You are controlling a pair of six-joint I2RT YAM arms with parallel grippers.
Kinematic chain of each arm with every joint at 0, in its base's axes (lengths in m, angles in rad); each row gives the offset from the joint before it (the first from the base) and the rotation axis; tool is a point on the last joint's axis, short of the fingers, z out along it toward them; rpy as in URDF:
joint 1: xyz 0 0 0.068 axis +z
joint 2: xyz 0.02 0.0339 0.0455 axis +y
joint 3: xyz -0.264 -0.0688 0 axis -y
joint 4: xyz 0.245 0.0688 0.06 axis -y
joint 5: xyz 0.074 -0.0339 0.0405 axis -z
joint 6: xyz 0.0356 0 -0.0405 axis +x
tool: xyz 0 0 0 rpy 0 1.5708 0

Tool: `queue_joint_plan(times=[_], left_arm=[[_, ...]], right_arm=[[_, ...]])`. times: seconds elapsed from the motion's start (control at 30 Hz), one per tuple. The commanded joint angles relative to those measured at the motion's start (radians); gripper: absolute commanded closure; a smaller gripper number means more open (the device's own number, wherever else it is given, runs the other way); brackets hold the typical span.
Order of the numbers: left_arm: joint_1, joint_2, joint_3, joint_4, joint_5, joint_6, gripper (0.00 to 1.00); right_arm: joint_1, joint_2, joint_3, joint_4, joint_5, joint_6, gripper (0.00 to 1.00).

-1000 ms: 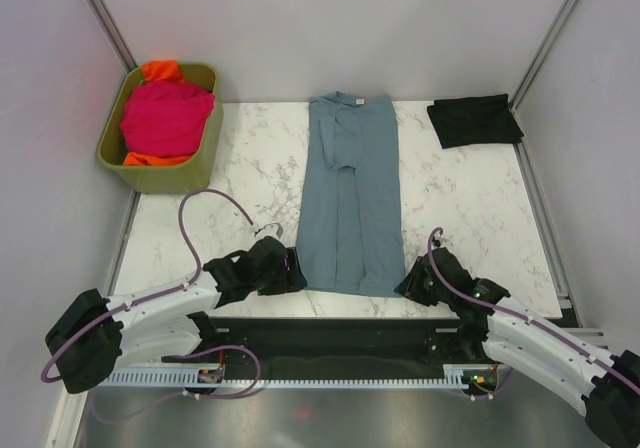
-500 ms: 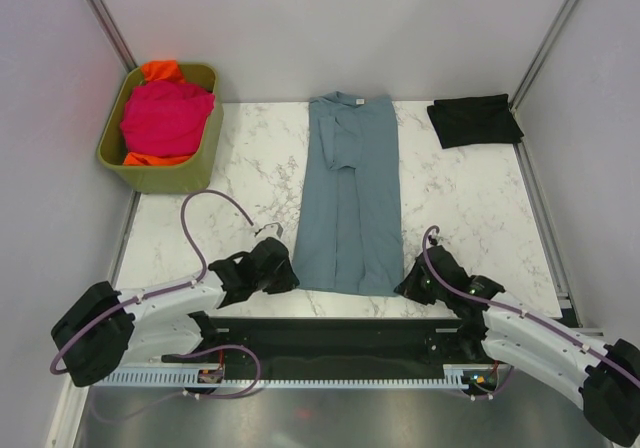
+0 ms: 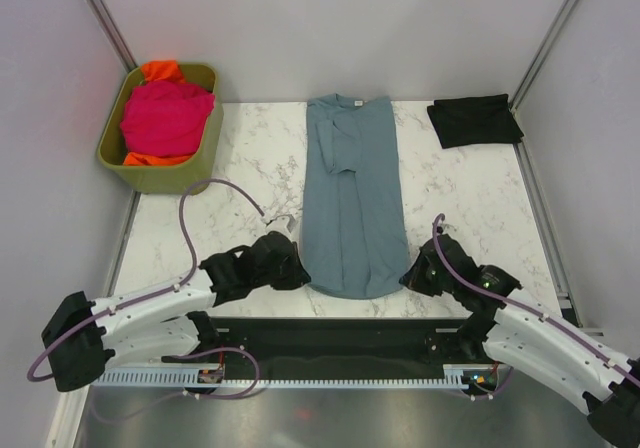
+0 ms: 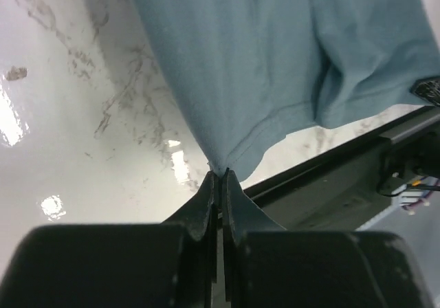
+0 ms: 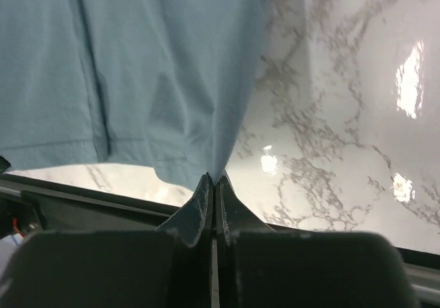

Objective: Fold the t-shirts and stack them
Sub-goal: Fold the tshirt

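Note:
A slate blue-grey t-shirt [image 3: 352, 193] lies lengthwise down the middle of the marble table [image 3: 250, 163], sleeves folded in, collar at the far end. My left gripper [image 3: 298, 271] is shut on its near left hem corner [image 4: 221, 165]. My right gripper [image 3: 408, 276] is shut on the near right hem corner [image 5: 214, 170]. The hem [image 3: 350, 290] sags in a curve between the two grips. A folded black t-shirt [image 3: 474, 121] rests at the far right of the table. The magenta-pink t-shirt [image 3: 166, 116] and an orange t-shirt [image 3: 160, 70] lie bunched in the bin.
The olive-green bin [image 3: 203, 163] stands at the far left corner, partly off the table. A black rail [image 3: 330, 333] runs along the table's near edge under both arms. Grey walls close the cell on three sides.
Both grippers have closed on the blue-grey t-shirt's near hem corners and lifted them slightly. The hem has drawn in from a straight edge to a rounded sag.

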Motion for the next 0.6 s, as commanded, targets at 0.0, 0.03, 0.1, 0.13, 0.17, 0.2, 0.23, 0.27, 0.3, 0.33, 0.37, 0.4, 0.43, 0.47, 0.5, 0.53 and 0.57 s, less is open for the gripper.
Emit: queue_joint_plan(times=[0.0, 0.03, 0.1, 0.13, 0.17, 0.2, 0.23, 0.27, 0.3, 0.33, 0.37, 0.4, 0.43, 0.47, 0.5, 0.53, 0.57], left_arm=[[0.002, -0.047, 0.124, -0.131, -0.038, 0.043, 0.98], [0.005, -0.036, 0.182, -0.147, -0.048, 0.057, 0.98], [0.031, -0.014, 0.235, -0.171, -0.049, 0.103, 0.98], [0.049, 0.013, 0.281, -0.174, -0.037, 0.121, 0.98], [0.090, 0.027, 0.304, -0.174, -0.013, 0.155, 0.98], [0.110, 0.039, 0.325, -0.176, 0.000, 0.172, 0.98], [0.133, 0.058, 0.366, -0.178, 0.012, 0.189, 0.98], [0.181, 0.093, 0.387, -0.176, 0.042, 0.221, 0.98], [0.204, 0.116, 0.405, -0.176, 0.056, 0.235, 0.98], [0.227, 0.136, 0.445, -0.168, 0.072, 0.250, 0.98], [0.271, 0.183, 0.466, -0.162, 0.098, 0.276, 0.98], [0.291, 0.206, 0.511, -0.158, 0.124, 0.290, 0.98], [0.311, 0.231, 0.534, -0.149, 0.139, 0.301, 0.98], [0.343, 0.289, 0.560, -0.144, 0.165, 0.325, 0.98], [0.357, 0.317, 0.584, -0.144, 0.173, 0.335, 0.98], [0.368, 0.350, 0.638, -0.142, 0.182, 0.347, 0.98], [0.388, 0.378, 0.663, -0.139, 0.190, 0.365, 0.98]], right_arm=[[0.006, 0.056, 0.142, -0.045, 0.066, -0.039, 1.00], [0.006, 0.079, 0.165, -0.043, 0.107, -0.062, 1.00], [0.006, 0.146, 0.237, -0.029, 0.140, -0.085, 1.00], [0.004, 0.193, 0.262, -0.023, 0.169, -0.111, 1.00], [0.003, 0.218, 0.318, -0.019, 0.190, -0.126, 1.00], [0.003, 0.246, 0.349, -0.015, 0.209, -0.145, 1.00], [-0.005, 0.273, 0.383, -0.015, 0.242, -0.181, 1.00], [-0.015, 0.328, 0.445, -0.006, 0.255, -0.201, 1.00], [-0.026, 0.355, 0.475, 0.003, 0.258, -0.221, 1.00], [-0.058, 0.408, 0.504, 0.011, 0.258, -0.246, 1.00], [-0.078, 0.430, 0.557, 0.030, 0.246, -0.283, 1.00], [-0.100, 0.454, 0.581, 0.044, 0.235, -0.304, 1.00], [-0.145, 0.502, 0.627, 0.064, 0.215, -0.339, 1.00], [-0.169, 0.530, 0.651, 0.073, 0.197, -0.359, 1.00], [-0.189, 0.557, 0.677, 0.080, 0.189, -0.373, 1.00], [-0.218, 0.612, 0.726, 0.084, 0.186, -0.387, 1.00], [-0.230, 0.639, 0.753, 0.092, 0.178, -0.410, 1.00]])
